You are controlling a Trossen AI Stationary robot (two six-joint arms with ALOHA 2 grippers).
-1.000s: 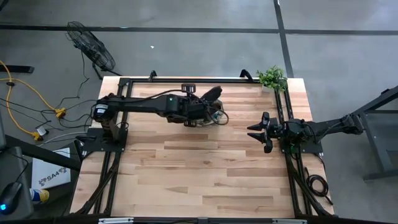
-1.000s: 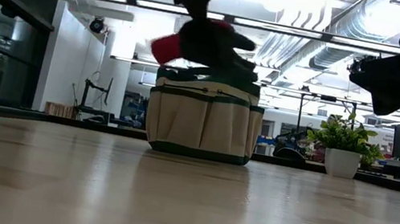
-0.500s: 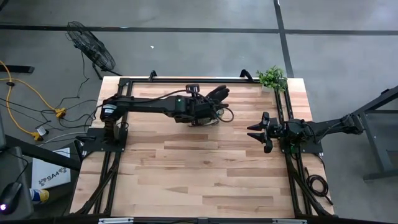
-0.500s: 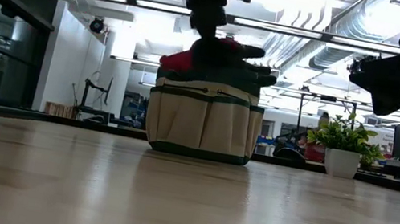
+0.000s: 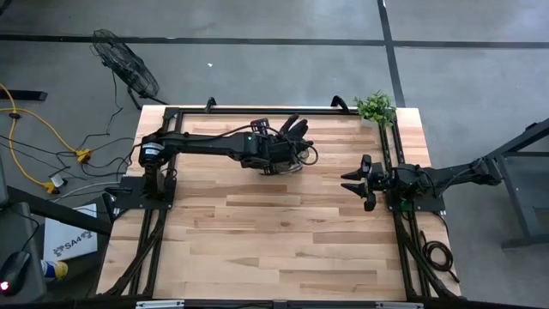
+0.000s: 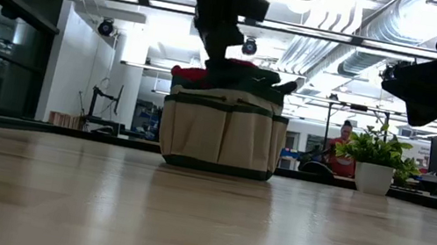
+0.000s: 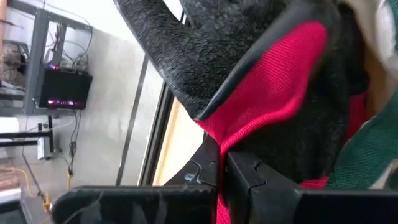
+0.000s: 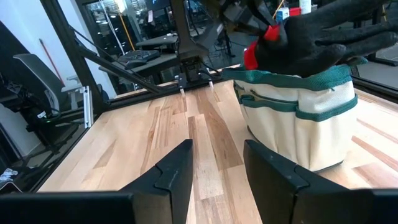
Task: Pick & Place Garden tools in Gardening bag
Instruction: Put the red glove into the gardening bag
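My left claw is clenched on the black-and-red fabric glove, which lies flat across the rim of the round tan gardening bag directly below me; release drops it in. My right claw waits half-spread, well apart.

I see the gardening bag standing upright, a round cream fabric tote with dark green trim and pockets around its side. It sits directly under my left gripper and well apart from my right gripper, which hangs with its fingers parted over bare wood. A black-and-red glove lies across the bag's open top, pinched at its red cuff by the left gripper's closed fingers. Its black fingers spread out past the rim on the side away from that gripper.
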